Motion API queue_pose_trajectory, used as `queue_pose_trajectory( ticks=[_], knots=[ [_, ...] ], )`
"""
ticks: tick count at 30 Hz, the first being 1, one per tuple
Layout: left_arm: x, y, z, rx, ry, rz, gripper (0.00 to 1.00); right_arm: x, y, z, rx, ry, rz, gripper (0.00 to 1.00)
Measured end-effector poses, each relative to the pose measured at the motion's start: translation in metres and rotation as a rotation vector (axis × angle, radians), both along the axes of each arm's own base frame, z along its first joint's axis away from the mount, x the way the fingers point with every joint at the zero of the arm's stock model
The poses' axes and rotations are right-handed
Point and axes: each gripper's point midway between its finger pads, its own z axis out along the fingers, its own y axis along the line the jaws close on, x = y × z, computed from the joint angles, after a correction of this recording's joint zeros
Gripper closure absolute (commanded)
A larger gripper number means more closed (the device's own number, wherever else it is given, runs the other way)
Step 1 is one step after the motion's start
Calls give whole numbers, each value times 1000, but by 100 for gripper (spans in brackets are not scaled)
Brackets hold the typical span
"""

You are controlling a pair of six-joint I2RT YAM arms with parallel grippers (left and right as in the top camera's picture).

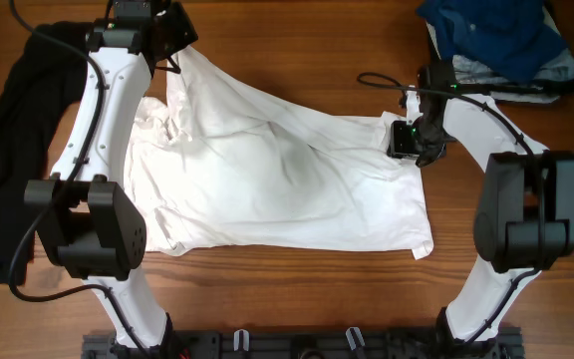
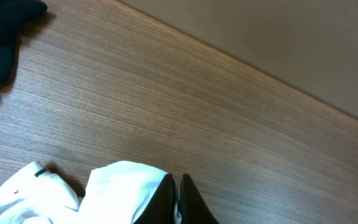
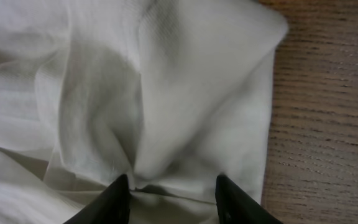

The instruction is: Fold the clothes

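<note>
The white short-sleeved T-shirt (image 1: 287, 189) lies spread but rumpled on the brown wooden surface (image 1: 297, 299). The left arm is stretched out to its far left corner, and the left end effector (image 2: 176, 199) is closed there — pinching the fabric, I think, though the wrist view is cramped. The right end effector (image 3: 173, 186) points down at its far right corner, fingers parted astride a ridge of cloth. Best to close on that ridge, catching both layers, before lifting — then draw both corners over evenly.
</note>
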Motion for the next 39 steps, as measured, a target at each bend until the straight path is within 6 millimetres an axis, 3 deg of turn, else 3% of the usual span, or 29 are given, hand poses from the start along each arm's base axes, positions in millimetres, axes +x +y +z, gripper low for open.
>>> queue_pose_trajectory(
  ticks=[3,5,10,11,20,26,31,33,34,36,37,39],
  knots=[
    [-1,0,-1,1,6,0,96,-5,0,-1,1,22,4,70],
    [-2,0,-2,1,10,0,96,-9,2,-1,10,38,3,71],
    [-2,0,-2,1,10,0,96,-30,5,4,31,129,7,65],
    [-2,0,-2,1,10,0,96,-30,5,8,32,139,11,61],
    [-2,0,-2,1,13,0,96,-33,6,13,36,157,11,62],
    [-3,0,-2,1,14,0,96,-49,9,3,55,202,13,92],
    [-3,0,-2,1,14,0,96,-48,13,5,80,199,17,96],
    [-2,0,-2,9,10,-8,96,-33,14,15,82,160,19,96],
    [-1,1,-1,17,6,-16,96,-12,14,27,83,93,25,96],
    [2,4,2,34,-12,-27,96,46,15,63,78,-117,49,96],
    [7,8,6,41,-37,-26,96,86,13,90,62,-274,55,96],
    [15,20,13,49,-80,-10,96,132,6,124,47,-477,50,96]
  ],
)
